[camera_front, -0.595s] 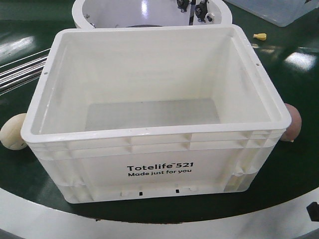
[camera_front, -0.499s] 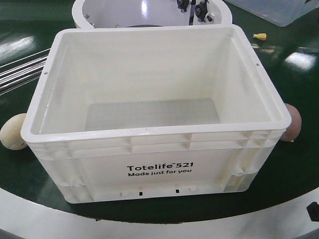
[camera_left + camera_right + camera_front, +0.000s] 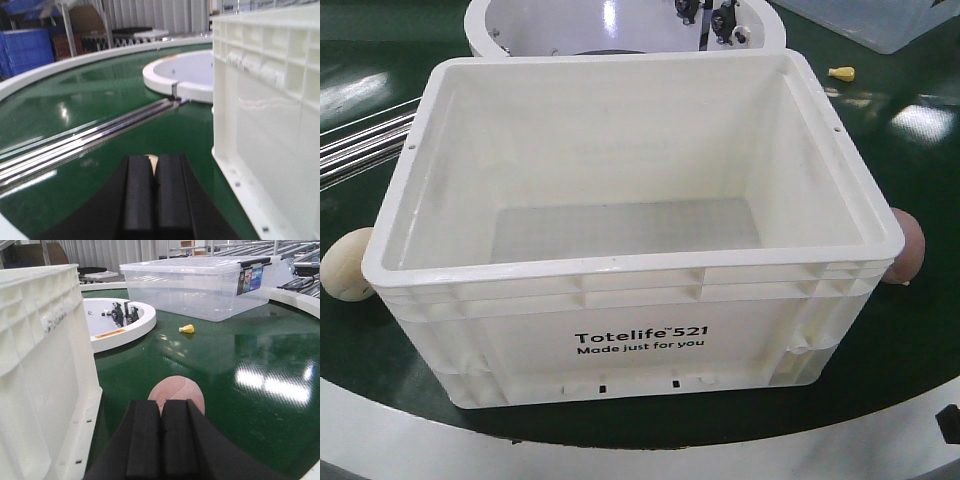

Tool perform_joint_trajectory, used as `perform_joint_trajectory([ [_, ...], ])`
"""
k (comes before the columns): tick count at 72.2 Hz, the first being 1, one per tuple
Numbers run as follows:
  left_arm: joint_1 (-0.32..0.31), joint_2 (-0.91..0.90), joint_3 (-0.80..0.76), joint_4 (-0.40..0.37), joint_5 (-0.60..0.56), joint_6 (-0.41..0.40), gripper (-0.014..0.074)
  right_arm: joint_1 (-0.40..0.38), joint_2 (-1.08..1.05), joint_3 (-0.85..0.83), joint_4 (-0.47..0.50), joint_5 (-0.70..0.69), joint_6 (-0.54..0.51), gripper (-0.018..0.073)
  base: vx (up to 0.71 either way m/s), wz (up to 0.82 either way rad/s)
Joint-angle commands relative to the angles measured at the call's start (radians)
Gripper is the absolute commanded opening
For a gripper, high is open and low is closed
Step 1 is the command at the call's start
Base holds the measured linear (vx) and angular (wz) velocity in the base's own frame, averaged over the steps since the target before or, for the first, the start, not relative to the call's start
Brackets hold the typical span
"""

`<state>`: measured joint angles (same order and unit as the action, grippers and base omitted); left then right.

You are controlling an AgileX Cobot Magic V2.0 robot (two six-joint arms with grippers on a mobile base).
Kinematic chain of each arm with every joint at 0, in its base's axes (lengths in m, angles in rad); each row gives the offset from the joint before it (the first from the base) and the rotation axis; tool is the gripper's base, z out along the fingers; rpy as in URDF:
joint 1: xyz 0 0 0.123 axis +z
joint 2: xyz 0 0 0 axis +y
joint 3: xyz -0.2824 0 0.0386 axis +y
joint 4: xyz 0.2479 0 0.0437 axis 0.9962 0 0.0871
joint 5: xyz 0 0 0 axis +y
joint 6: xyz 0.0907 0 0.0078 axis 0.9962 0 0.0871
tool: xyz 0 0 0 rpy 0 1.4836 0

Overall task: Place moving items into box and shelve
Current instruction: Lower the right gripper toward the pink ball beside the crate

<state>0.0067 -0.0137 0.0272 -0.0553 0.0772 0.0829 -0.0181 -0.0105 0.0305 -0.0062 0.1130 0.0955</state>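
Progress: approx nil. Box [image 3: 630,340] sits mid-bench [image 3: 910,340] w/ its top open, and it's empty: bare floor visible, nothing inside. Both items I can see are outside it, on the bench. Cream item [image 3: 345,262] is just beside the box's left wall nr the front corner. Pink item [image 3: 906,248] is just beside the right wall, partly hidden behind the rim. Can't tell if either touches the box.

Left fingers [image 3: 137,195] are closed, pads pressed together w/ nothing btw them. They sit well above the bench, back at its near edge, and a sliver of the cream item shows just past the tips. Right fingers [image 3: 145,440] are the same: closed, empty, pointing at the pink item, which lies just beyond the tips. Neither arm has hold of anything.

Left to do, as I judge it: everything. Open each set of fingers, grab cream + pink, drop both in the box, then lift the box & shelve it. Where it gets shelved isn't in view, so can't say. Box is big vs the fingers, so it prob needs both arms on the rim.

Other stuff, not part of the job: clear tub [image 3: 200,287] at the far side, small yellow bit [image 3: 187,329] nr it, white ring [image 3: 620,25] behind the box, metal rails [image 3: 75,145] on the left.
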Motion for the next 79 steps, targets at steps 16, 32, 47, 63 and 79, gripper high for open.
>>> perform_joint_trajectory([
  [16,0.004,-0.012,-0.104,-0.009,-0.238,-0.046,-0.0006,-0.004,-0.013,-0.197,0.006,-0.049,-0.012,-0.0001,0.00,0.00],
  [32,0.004,0.050,-0.377,-0.007,-0.122,-0.038,-0.0006,-0.004,0.065,-0.470,-0.061,0.074,-0.074,-0.0001,0.00,0.00],
  [47,0.004,0.249,-0.598,0.104,-0.117,-0.021,-0.0003,-0.004,0.245,-0.656,-0.220,0.008,-0.074,-0.0002,0.00,0.00],
  [63,0.007,0.496,-0.749,0.212,-0.132,0.022,-0.0003,-0.004,0.502,-0.773,-0.272,-0.020,-0.010,-0.0002,0.00,0.00],
  [79,0.137,0.692,-0.769,0.197,-0.139,-0.175,-0.0003,-0.067,0.741,-0.791,-0.271,-0.134,0.077,-0.0001,0.00,0.00],
])
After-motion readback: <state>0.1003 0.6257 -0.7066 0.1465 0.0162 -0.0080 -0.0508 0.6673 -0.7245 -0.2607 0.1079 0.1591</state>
